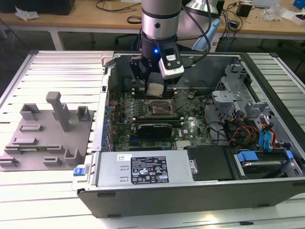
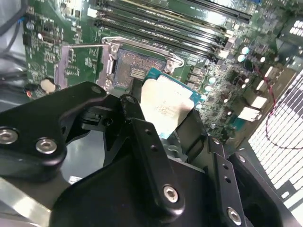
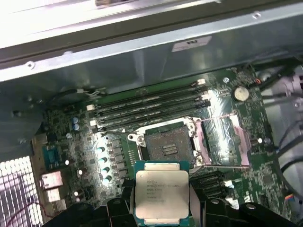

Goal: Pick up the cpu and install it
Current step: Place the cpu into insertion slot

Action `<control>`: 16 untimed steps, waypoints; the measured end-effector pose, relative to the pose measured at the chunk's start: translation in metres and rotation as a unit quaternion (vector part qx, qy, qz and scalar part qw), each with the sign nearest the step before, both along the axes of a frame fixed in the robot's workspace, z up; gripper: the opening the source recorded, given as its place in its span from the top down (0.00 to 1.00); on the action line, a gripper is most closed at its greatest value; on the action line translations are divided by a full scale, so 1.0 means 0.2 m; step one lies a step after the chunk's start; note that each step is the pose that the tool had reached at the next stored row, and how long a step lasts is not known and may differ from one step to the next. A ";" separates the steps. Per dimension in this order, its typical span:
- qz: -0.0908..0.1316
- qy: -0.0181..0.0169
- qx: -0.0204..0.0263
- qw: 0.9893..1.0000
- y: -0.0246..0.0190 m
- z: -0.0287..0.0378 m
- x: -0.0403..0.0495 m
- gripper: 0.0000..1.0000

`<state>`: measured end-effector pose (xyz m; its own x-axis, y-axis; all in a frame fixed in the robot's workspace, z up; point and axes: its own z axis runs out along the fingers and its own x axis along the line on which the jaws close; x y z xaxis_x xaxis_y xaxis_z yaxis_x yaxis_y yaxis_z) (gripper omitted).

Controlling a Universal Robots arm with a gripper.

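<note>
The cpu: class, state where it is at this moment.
The cpu is held in the gripper, close over the open socket on the motherboard; in the exterior view it hangs near the middle, just above the socket.

In the exterior view bright, even light falls from above. The worktop point(image 1: 43, 202) glares almost white along its near edge, while the inside of the computer case point(image 1: 200, 195) lies shaded, darkest under the arm point(image 1: 161, 14). In the second wrist view the end effector point(image 2: 161, 113) looms close, dim and soft, and a vent grille point(image 2: 279, 142) is blown out white. In the first wrist view the case wall point(image 3: 142, 52) glares pale and the chip point(image 3: 162, 194) gleams, slightly blurred.
</note>
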<state>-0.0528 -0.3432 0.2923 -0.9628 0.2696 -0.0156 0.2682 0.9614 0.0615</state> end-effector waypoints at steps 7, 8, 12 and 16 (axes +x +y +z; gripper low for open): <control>-0.086 0.000 0.000 0.996 0.000 -0.002 0.000 0.45; -0.114 0.000 0.000 0.994 0.000 -0.003 0.000 0.45; -0.156 0.000 0.000 0.988 0.000 -0.004 0.000 0.45; -0.198 0.000 0.000 0.980 0.000 -0.006 0.000 0.45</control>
